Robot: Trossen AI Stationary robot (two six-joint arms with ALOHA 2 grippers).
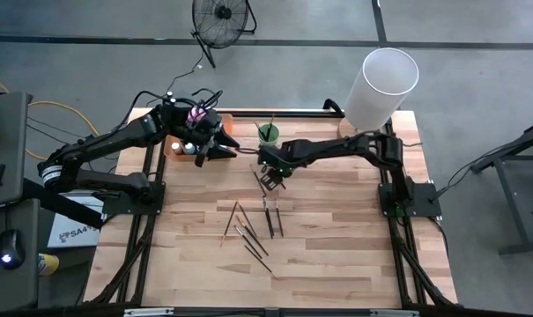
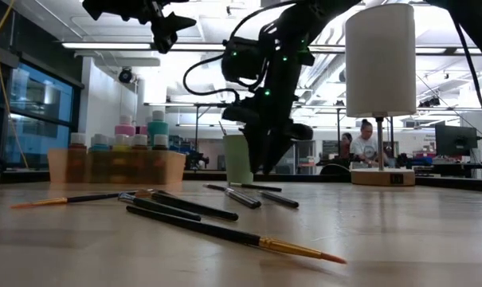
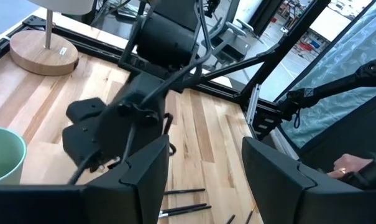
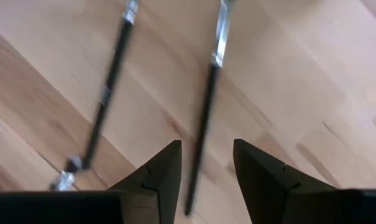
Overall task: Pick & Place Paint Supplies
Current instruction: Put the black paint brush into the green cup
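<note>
Several thin dark-handled brushes (image 1: pixel 251 224) lie loose on the wooden table (image 1: pixel 336 255). My right gripper (image 4: pixel 206 146) points down over their far end, open. One brush's dark handle (image 4: pixel 203 140) lies between its fingers, and a second brush (image 4: pixel 107 99) lies beside it. Paint bottles (image 2: pixel 133 142) stand in the orange tray (image 2: pixel 117 169) at the far left. My left gripper (image 3: pixel 206 162) hangs open in the air beside the tray, holding nothing.
A green cup (image 1: pixel 268 134) with a brush in it stands just behind my right gripper. A tall white lamp (image 1: pixel 382 86) on a wooden base stands at the far right corner. Bare table shows to the right and near side of the brushes.
</note>
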